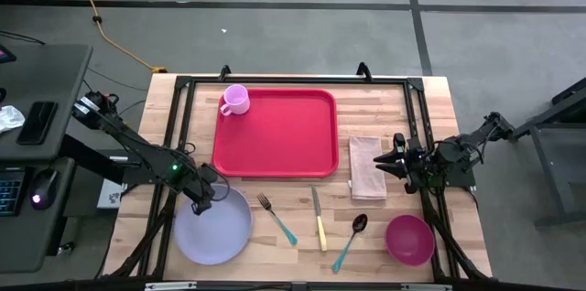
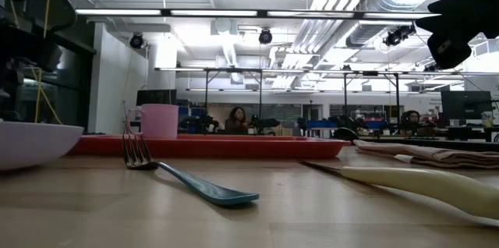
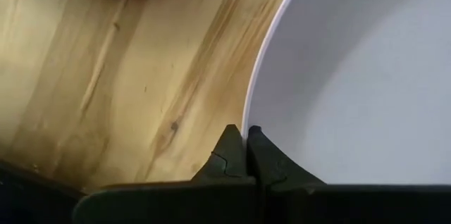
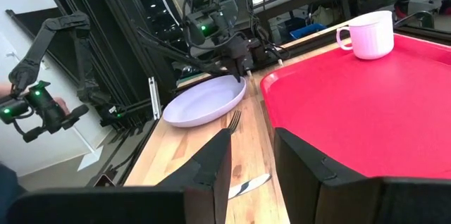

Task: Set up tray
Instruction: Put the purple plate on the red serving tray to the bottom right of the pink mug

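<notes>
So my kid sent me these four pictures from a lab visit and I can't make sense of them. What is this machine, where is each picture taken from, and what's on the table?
It is a robot with two dark arms at a wooden table, each ending in a two-finger tool. One picture looks straight down, one looks level across the tabletop, and two come from cameras on the arms' wrists.

On the table lie a red tray with a pink mug in its corner, a lavender plate, a fork, a knife, a spoon, a folded napkin and a magenta bowl.

The left tool is shut on the plate's rim, as its wrist picture shows. The right tool waits open over the napkin, holding nothing.
</notes>
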Action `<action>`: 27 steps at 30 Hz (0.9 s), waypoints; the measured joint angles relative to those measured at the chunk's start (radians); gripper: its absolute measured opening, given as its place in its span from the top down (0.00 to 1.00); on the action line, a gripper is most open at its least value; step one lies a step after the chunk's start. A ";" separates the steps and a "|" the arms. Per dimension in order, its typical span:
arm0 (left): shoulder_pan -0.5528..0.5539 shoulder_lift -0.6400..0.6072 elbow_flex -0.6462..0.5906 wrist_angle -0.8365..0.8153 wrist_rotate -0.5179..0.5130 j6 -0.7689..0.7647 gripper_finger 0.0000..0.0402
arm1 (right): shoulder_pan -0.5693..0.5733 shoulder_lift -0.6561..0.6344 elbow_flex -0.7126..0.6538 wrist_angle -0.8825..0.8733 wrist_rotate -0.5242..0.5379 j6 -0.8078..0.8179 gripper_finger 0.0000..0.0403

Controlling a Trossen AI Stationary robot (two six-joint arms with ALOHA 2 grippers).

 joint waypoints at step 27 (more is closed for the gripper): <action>-0.001 -0.190 0.236 -0.268 0.059 -0.180 0.97 | 0.000 0.000 0.000 -0.008 0.000 -0.004 0.78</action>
